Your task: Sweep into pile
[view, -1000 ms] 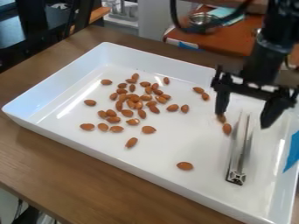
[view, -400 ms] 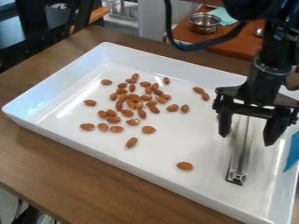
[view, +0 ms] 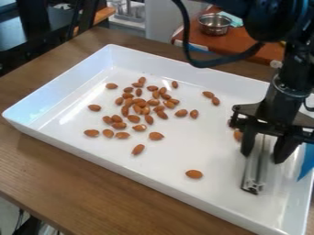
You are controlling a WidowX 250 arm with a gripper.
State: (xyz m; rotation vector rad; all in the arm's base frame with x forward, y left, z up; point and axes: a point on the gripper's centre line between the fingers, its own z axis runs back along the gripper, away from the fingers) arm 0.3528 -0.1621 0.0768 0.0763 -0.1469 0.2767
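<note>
From where I stand, the black gripper (view: 264,153) hangs over the right-hand end of a big white tray (view: 73,140), and its jaws are closed around the sides of a long metal bar (view: 253,176). The bar lies lengthwise between them, its squared end pointing toward the near side of the tray.

The almonds (view: 144,103) are in the tray, most of them in a loose cluster left of the middle, some touching and some a little apart. Around that bunch are the strays: one (view: 111,86) toward the far left, one (view: 94,108) further down that side, and one (view: 138,149) nearer to me. Two more (view: 211,97) sit near each other toward the far side, between the cluster and the arm. A single almond (view: 193,174) lies on its own near the front, well apart from the rest, and another (view: 238,135) is just beside the gripper, partly hidden.

The tray rests on a brown wooden tabletop (view: 80,167), with a piece of blue tape (view: 306,163) by its right side. Behind it, a metal bowl (view: 215,25) stands on an orange-brown surface (view: 236,43), near a pale green cloth (view: 235,19).
</note>
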